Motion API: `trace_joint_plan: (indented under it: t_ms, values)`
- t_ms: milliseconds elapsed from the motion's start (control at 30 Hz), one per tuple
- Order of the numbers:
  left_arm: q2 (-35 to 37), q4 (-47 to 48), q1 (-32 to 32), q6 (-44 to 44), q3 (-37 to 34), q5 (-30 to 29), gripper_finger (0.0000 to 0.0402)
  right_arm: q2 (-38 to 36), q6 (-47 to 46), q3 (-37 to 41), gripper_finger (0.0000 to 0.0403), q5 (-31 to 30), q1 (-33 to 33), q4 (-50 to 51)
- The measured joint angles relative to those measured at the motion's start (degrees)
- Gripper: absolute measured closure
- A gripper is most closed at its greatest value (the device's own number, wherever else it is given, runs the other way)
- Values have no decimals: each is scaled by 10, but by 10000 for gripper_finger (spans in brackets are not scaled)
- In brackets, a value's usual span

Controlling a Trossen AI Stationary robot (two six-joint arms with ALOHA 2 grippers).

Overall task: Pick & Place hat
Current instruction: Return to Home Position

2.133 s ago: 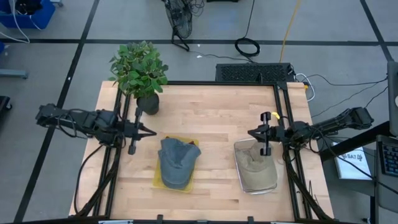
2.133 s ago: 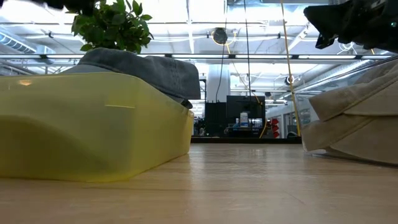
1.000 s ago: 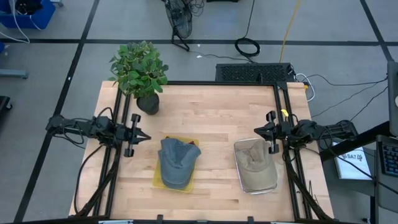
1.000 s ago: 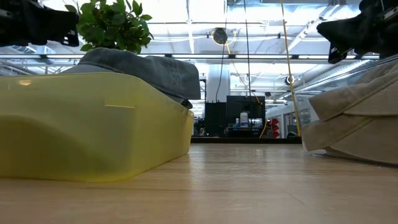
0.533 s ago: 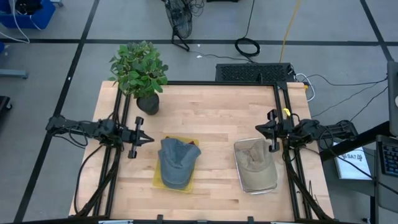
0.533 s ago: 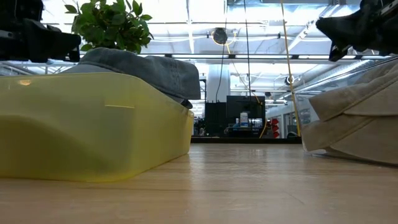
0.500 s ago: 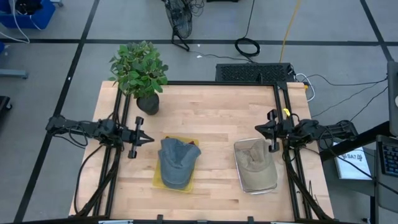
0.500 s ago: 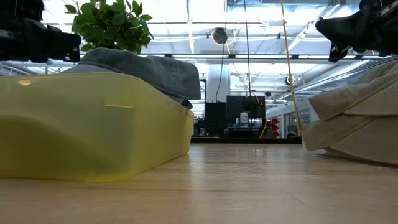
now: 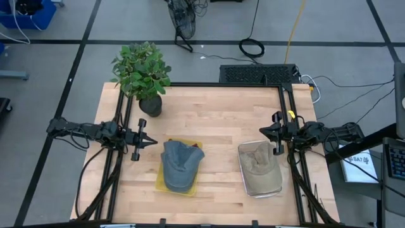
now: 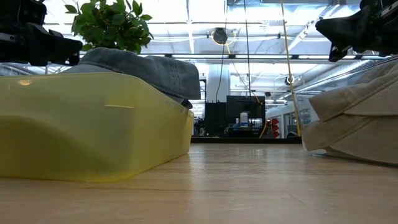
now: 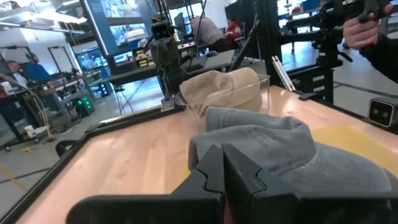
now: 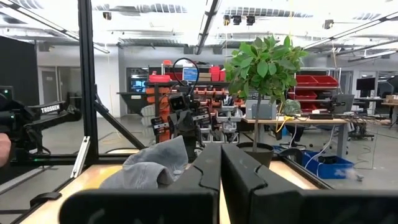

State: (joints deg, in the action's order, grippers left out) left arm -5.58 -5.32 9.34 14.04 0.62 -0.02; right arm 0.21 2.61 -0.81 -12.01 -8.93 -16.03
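Note:
A blue-grey hat (image 9: 180, 166) lies in a yellow tray (image 9: 159, 184) at the table's near middle; in the low view the hat (image 10: 149, 68) bulges above the tray's wall (image 10: 93, 124). A beige hat (image 9: 259, 168) lies in a clear tray (image 9: 243, 179) to its right. My left gripper (image 9: 153, 141) hovers shut just left of the yellow tray, pointing right at the grey hat (image 11: 273, 149). My right gripper (image 9: 261, 132) hovers shut above the clear tray's far edge, pointing left. Neither touches a hat.
A potted plant (image 9: 142, 73) stands at the table's far left corner. Black frame rails run along the left and right table edges. Bare wood lies between the two trays and across the far half. People and benches show in the room beyond.
My left gripper has sunk a little and edged toward the yellow tray, staying shut. The right gripper has sunk a little and shifted sideways; both hats have kept still.

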Motion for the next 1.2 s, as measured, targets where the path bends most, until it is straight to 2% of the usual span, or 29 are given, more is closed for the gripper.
trace_joint_plan:
  t_ms: [767, 1200]
  values:
    - [0, 7, 0, -11, 1, -31, 400, 0, 4, 0, 403, -2, 0, 5]
    - [0, 8, 0, -11, 1, -31, 366, 0, 11, 0, 403, 0, 0, 5]
